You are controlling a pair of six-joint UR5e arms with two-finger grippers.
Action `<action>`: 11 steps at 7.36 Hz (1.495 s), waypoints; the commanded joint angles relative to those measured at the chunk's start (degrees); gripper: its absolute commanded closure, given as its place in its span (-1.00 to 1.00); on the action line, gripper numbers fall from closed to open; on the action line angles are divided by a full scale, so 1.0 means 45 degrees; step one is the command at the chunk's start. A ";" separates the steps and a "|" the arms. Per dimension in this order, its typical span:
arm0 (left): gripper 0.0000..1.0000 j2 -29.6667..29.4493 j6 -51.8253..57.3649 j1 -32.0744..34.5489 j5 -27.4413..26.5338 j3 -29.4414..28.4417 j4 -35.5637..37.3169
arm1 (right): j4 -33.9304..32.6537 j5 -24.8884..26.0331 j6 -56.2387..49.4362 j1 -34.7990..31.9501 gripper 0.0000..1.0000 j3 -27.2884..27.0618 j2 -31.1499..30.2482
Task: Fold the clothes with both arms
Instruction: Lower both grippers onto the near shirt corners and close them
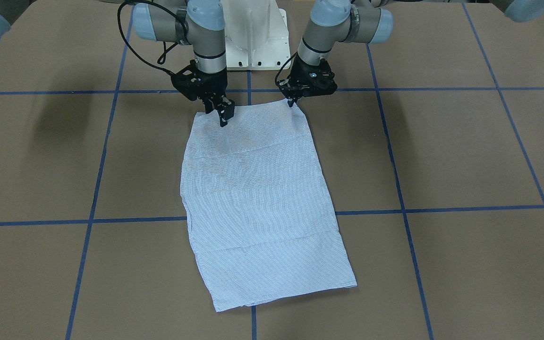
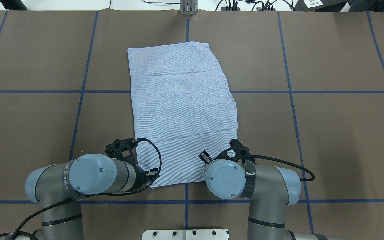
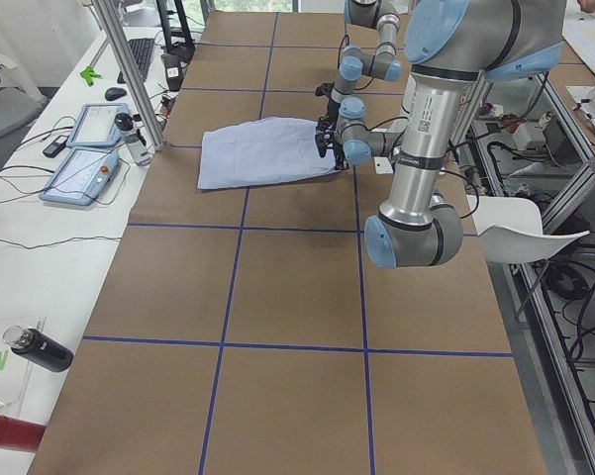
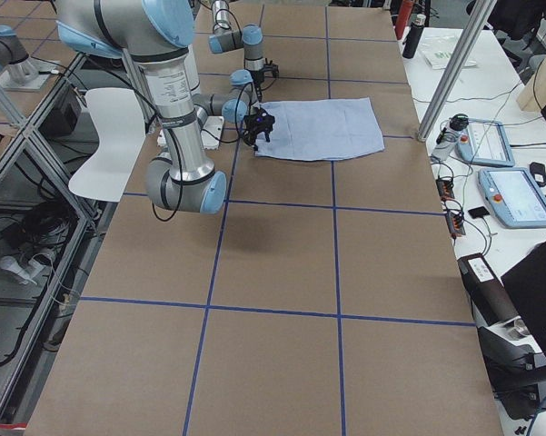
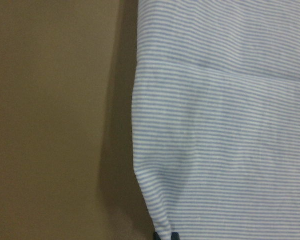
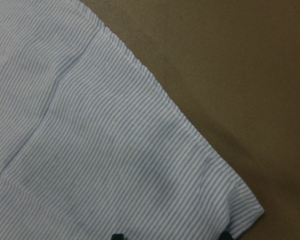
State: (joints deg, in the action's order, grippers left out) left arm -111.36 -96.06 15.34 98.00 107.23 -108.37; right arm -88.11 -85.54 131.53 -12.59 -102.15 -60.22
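**Q:** Where does the shirt lie from you?

**A:** The shirt (image 2: 182, 110) lies flat on the brown surface (image 2: 328, 133), folded into a long rectangle. Its long axis runs straight away from my base, and its near short edge sits right under my wrists. My left arm (image 2: 92, 173) stands over the near left corner and my right arm (image 2: 232, 176) over the near right one. The left arm is closer to its own corner than the right arm is to its own.

**Q:** What are your jaws doing?

**A:** The left jaws look pressed together on the corner's edge. In the left wrist view the cloth puckers up toward their dark tips. The right jaws are spread, with the tips well apart and cloth lying between them. I judge that they are not yet pinching.

**Q:** What is the cloth like?

**A:** It is thin, limp woven cotton with fine light blue and white stripes and a stitched hem. Two shallow creases cross its width. No collar or buttons show.

**Q:** What does the next move turn on?

**A:** I judge that the near edge must travel along that long axis toward the far edge. Both corners should rise together, or the limp cloth may skew.
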 commanded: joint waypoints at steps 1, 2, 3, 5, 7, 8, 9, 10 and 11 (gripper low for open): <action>1.00 0.0000 0.0000 0.0010 0.0000 0.0000 0.0000 | 0.0107 0.0005 0.0361 0.0005 0.67 0.0238 0.0138; 1.00 0.0000 0.0000 0.0010 0.0000 0.0000 0.0000 | 0.0087 0.0024 0.0419 0.0005 1.00 0.0238 0.0313; 1.00 0.0000 0.0000 0.0010 0.0000 0.0000 0.0000 | 0.0126 0.0025 0.0536 0.0005 1.00 0.0238 0.0315; 1.00 0.0000 0.0000 0.0010 0.0000 0.0000 0.0000 | 0.0126 0.0025 0.0537 -0.0073 1.00 0.0219 0.0432; 1.00 0.0000 0.0000 -0.0010 0.0000 0.0000 0.0000 | 0.0107 0.0005 0.0439 -0.0132 1.00 0.0141 0.0412; 1.00 0.0000 0.0000 -0.0010 0.0000 0.0000 0.0000 | 0.0107 0.0005 0.0459 -0.0132 1.00 0.0141 0.0412; 1.00 0.0000 0.0000 -0.0010 0.0000 0.0000 0.0000 | 0.0107 0.0005 0.0459 -0.0190 1.00 0.0121 0.0432; 1.00 -0.0019 0.0000 -0.0010 0.0000 0.0097 0.0000 | 0.0087 -0.0014 0.0459 -0.0326 1.00 -0.0053 0.0432; 1.00 -0.0020 0.0000 0.0010 0.0077 0.0465 0.0000 | -0.0048 -0.0073 0.0439 -0.0443 1.00 -0.0577 0.0355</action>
State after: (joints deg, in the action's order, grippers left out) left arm -111.41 -96.06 15.31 98.08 107.92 -108.37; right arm -87.83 -85.63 133.57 -13.94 -102.65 -58.37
